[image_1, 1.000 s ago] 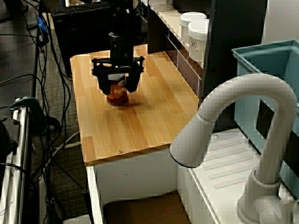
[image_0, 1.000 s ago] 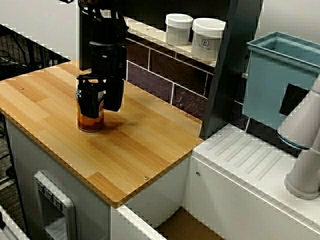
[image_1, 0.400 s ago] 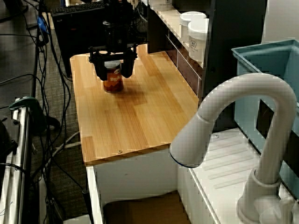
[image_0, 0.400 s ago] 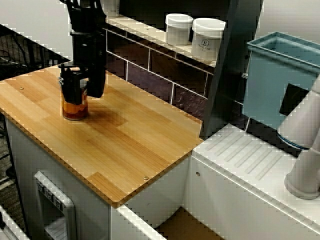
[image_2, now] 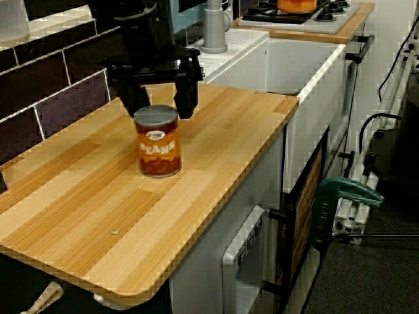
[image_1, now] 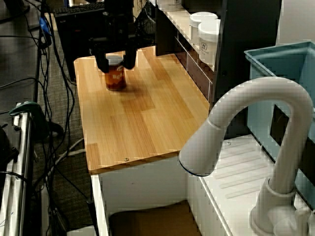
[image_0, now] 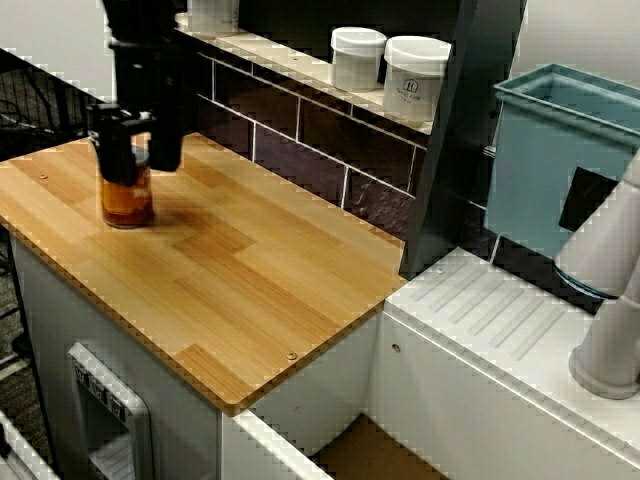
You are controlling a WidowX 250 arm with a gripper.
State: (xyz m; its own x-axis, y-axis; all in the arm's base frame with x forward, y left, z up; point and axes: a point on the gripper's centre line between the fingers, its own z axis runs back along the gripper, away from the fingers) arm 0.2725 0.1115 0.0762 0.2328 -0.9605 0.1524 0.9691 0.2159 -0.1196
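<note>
A can of beans (image_2: 158, 147) with an orange label and a grey lid stands upright near the far left end of the wooden counter (image_2: 98, 216). The black gripper (image_2: 159, 104) comes down from above, one finger on each side of the can's upper part, shut on it. In the view from above the can (image_0: 127, 200) sits under the gripper (image_0: 140, 160), close to the counter's left edge. The view from the side shows the can (image_1: 115, 79) on the counter, its lid between the fingers of the gripper (image_1: 114, 63). The can's base looks level with the wood.
Two white jars (image_0: 358, 58) (image_0: 415, 78) stand on the shelf above the dark tiled wall. A teal bin (image_0: 560, 150) and a white faucet (image_1: 246, 128) lie to the right, past a white drainboard (image_0: 500, 330). Cables (image_1: 49, 98) hang beside the counter's far end.
The gripper has moved the can along the counter, from near the middle toward the far left end. Its grip on the can looks unchanged.
</note>
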